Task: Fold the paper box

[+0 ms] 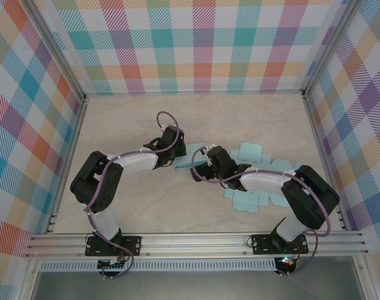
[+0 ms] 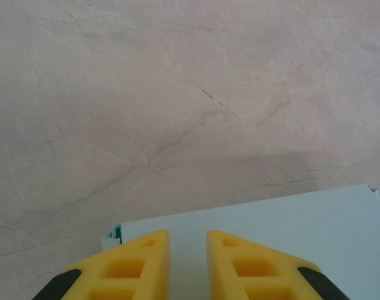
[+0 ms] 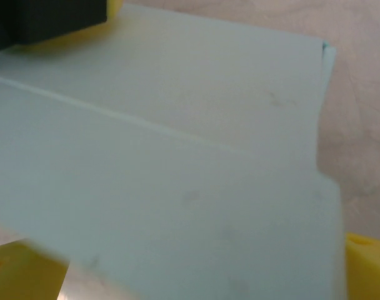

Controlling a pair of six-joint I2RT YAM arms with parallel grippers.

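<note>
The paper box (image 1: 184, 165) is a pale teal, partly folded sheet resting on the table between the two arms. My left gripper (image 1: 176, 156) comes at it from the left. In the left wrist view its yellow fingers (image 2: 143, 253) stand a narrow gap apart, over the paper box (image 2: 290, 231), whose doubled edge shows at the left corner. My right gripper (image 1: 200, 170) faces it from the right. Its jaws are wide open, one yellow fingertip (image 3: 15, 269) at each lower corner, and the box panel (image 3: 177, 156) with a crease spans the space between them.
Several flat teal box cutouts (image 1: 255, 153) lie spread on the marble table (image 1: 134, 119) behind and beside the right arm, some under its forearm (image 1: 259, 201). Checkered walls close the table on the left, back and right.
</note>
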